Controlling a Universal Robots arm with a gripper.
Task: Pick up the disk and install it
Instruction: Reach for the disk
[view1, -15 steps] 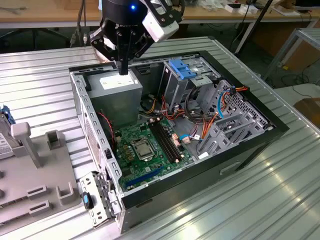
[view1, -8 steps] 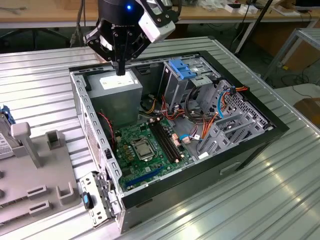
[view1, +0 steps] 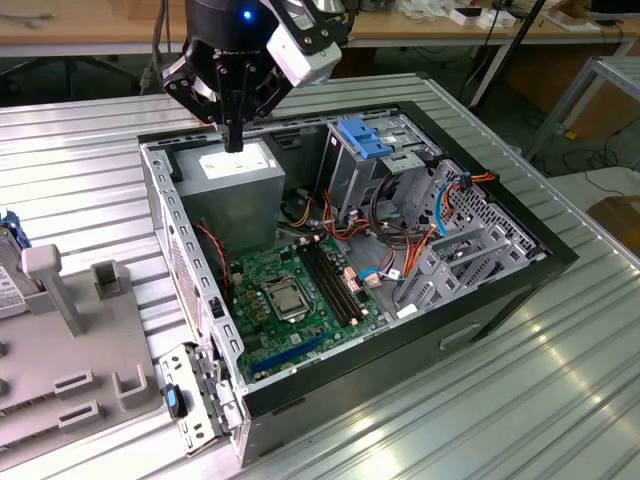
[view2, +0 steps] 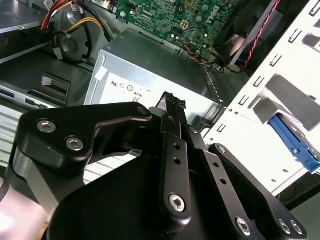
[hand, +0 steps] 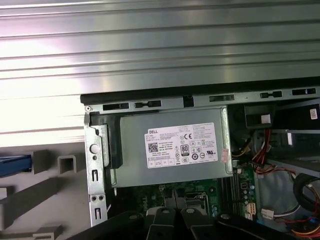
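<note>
The disk (view1: 6, 262) stands at the exterior view's left edge, half cut off, in a grey holder (view1: 70, 330); a blue rail and a silvery labelled side show. In the first wrist view its blue rail (hand: 14, 165) pokes in at the edge. My gripper (view1: 235, 138) hangs over the back corner of the open computer case (view1: 500, 290), just above the grey power supply box (view1: 235, 180), far from the disk. Its black fingers (view2: 171, 107) are pressed together with nothing between them. They also show at the edge of the first wrist view, fingertips (hand: 172, 216) over the motherboard.
Inside the case lie a green motherboard (view1: 290, 290), a metal drive cage with a blue latch (view1: 365, 140) and loose coloured cables (view1: 420, 250). The case and holder rest on a ribbed metal table (view1: 80, 170). A wooden bench (view1: 80, 25) runs behind.
</note>
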